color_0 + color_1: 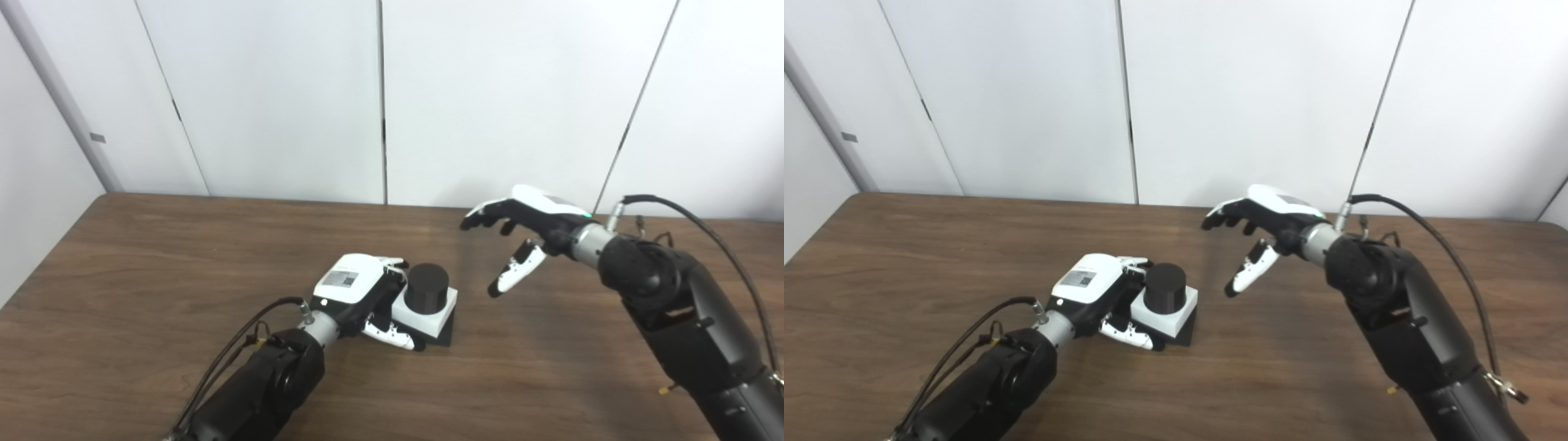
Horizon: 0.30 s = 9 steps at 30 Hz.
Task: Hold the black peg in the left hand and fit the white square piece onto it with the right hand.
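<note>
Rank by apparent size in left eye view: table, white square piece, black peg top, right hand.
1. table
2. right hand, open, raised off the table
3. white square piece
4. black peg, counting only the part above the piece

Peg and piece look close; the left hand hides part.

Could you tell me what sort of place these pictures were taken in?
Probably a lab or test room, not a home. A bare wooden table stands against plain white wall panels, and on it is only the black peg with its white square piece, held by the left hand.
</note>
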{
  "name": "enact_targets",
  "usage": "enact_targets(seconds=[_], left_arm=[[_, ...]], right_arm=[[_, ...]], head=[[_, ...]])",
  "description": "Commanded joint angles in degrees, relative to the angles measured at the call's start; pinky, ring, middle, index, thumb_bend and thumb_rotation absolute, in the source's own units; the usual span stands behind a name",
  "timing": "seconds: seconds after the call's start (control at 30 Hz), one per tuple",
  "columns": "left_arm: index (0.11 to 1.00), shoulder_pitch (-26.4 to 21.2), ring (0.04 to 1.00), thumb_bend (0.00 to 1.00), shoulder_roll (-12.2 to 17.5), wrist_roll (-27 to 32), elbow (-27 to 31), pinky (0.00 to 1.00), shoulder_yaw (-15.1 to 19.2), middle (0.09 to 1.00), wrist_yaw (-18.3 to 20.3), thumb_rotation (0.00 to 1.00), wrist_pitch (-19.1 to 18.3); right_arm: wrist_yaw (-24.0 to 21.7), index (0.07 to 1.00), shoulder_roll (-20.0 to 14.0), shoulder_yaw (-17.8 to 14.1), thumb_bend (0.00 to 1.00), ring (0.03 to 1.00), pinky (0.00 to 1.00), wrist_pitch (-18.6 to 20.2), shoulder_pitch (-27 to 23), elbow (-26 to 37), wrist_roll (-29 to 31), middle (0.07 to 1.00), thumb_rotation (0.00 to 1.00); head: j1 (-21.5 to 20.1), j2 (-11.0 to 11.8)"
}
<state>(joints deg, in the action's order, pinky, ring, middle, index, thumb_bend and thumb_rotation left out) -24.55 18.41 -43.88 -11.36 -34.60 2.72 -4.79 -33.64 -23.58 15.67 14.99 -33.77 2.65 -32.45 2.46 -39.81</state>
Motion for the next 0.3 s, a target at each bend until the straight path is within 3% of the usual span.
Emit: enact_targets(seconds=[0.0,0.13,0.27], left_arm=[[0.491,3.77,0.869,0.52,-0.37,-0.63,-3.07,0.76,-3.90,0.869,7.77,0.07,0.33],[0.491,3.82,0.863,0.52,-0.21,-0.56,-2.79,0.76,-3.74,0.867,7.64,0.07,0.41],[0.491,3.80,0.858,0.52,0.04,-0.81,-2.63,0.76,-3.81,0.867,7.64,0.07,0.42]], right_arm=[[3.01,0.749,-1.10,-2.33,0.81,0.797,0.69,-1.47,-0.79,2.62,1.54,0.786,0.08],[6.34,0.744,-1.12,-5.23,0.81,0.776,0.68,-2.21,2.65,4.11,3.24,0.778,0.02],[8.71,0.745,-1.15,-7.15,0.80,0.765,0.66,-1.20,5.94,6.10,3.64,0.777,0.04]], head=[[-0.04,0.00],[-0.01,0.07],[-0.33,0.15]])
